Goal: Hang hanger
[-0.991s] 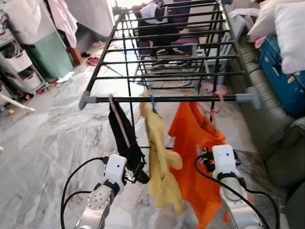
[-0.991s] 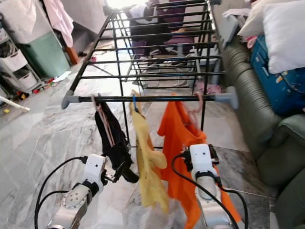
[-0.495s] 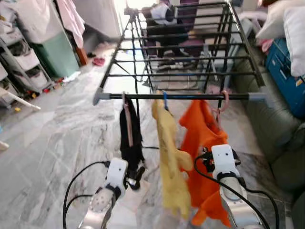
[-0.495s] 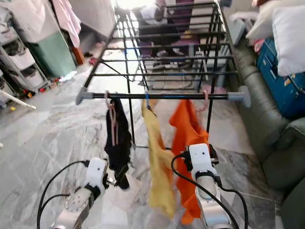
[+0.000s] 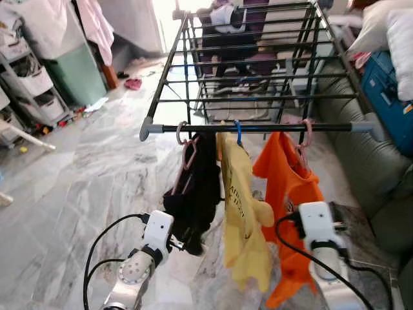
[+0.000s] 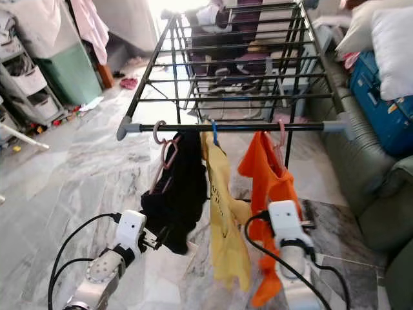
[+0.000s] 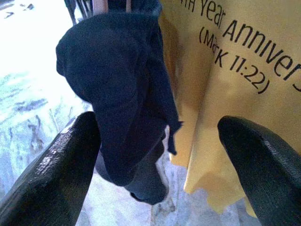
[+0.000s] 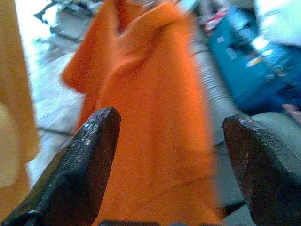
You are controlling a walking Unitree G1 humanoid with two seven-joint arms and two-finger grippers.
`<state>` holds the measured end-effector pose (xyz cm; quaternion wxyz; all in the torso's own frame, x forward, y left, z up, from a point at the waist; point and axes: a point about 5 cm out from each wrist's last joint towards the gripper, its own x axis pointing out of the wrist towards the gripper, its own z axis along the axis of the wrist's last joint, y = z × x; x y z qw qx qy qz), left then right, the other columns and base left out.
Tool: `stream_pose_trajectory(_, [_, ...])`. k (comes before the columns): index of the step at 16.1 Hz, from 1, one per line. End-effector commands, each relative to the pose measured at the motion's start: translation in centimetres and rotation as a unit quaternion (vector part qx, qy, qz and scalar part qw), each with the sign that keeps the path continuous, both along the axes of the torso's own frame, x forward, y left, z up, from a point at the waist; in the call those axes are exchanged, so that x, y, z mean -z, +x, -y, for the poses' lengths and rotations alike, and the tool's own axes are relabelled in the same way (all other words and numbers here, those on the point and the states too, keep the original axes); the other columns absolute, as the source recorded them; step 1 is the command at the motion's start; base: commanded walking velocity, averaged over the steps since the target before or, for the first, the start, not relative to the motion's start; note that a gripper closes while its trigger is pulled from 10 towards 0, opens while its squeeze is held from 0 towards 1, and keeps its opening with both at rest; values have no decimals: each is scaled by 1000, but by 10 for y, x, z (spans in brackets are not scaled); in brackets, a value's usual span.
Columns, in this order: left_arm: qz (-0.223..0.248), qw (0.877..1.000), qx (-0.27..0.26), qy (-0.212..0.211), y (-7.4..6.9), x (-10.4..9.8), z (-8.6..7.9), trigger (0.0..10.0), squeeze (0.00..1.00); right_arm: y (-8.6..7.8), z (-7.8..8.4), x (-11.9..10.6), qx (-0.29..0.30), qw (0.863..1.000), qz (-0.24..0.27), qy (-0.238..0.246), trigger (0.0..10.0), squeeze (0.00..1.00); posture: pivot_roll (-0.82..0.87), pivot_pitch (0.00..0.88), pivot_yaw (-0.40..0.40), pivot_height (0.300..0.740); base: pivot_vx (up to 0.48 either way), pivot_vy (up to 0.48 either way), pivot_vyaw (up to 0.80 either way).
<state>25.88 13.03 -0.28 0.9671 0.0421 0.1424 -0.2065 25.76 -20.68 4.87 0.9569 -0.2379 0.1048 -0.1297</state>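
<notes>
Left end effector [image 7: 157,141] is standing with its two black fingers [image 7: 51,174] wide apart, and the lower end of the black garment [image 5: 197,194] is hanging between them; I cannot tell if one finger is touching the cloth. From the head camera I am seeing this end effector only partly, because the dark cloth is covering its tips. Right end effector [image 8: 171,160] is also spread apart, holding nothing, and it is pointing at the orange shirt [image 6: 268,181] just in front of it. The picture from the right wrist is blurred, so I cannot make out the details of the cloth.

The pink hanger [image 5: 187,152] is hooked over the front bar of the black drying rack [image 5: 258,127], near its left end, and it is carrying the black garment. Its lower part is hidden inside the cloth. Beside it the yellow shirt [image 5: 245,213] is hanging from a blue hook [image 5: 237,131], with printed letters that are cut off at the edge of the left wrist picture. The orange shirt is hanging from another pink hook [image 5: 306,132]. A grey sofa [image 6: 368,187] is standing at the right.
</notes>
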Motion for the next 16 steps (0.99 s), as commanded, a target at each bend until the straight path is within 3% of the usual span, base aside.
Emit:
stream_pose_trajectory(1, [8, 1000, 7, 7, 4, -4, 1, 10000, 0, -1, 2, -7, 13, 1000, 15, -16, 10000, 0, -185, 0, 133, 740, 0, 0, 0])
stream_pose_trajectory(4, [18, 1000, 16, 3, 6, -10, 8, 10000, 0, 0, 4, -26, 3, 995, 64, -72, 10000, 0, -199, 0, 142, 740, 0, 0, 0])
stream_pose_trajectory(8, [26, 1000, 14, 4, 8, -18, 10, 10000, 0, 7, -10, -52, -37, 985, 123, -117, 10000, 0, -203, 0, 146, 740, 0, 0, 0])
stream_pose_trajectory(12, [29, 1000, 6, -9, 7, -24, 10, 10000, 0, 1, -30, -47, -94, 982, 121, -108, 10000, 0, -201, 0, 137, 740, 0, 0, 0])
stream_pose_trajectory(16, [26, 1000, 2, -15, 6, -24, 11, 10000, 0, 4, -30, -43, -107, 984, 108, -96, 10000, 0, -199, 0, 125, 740, 0, 448, 0])
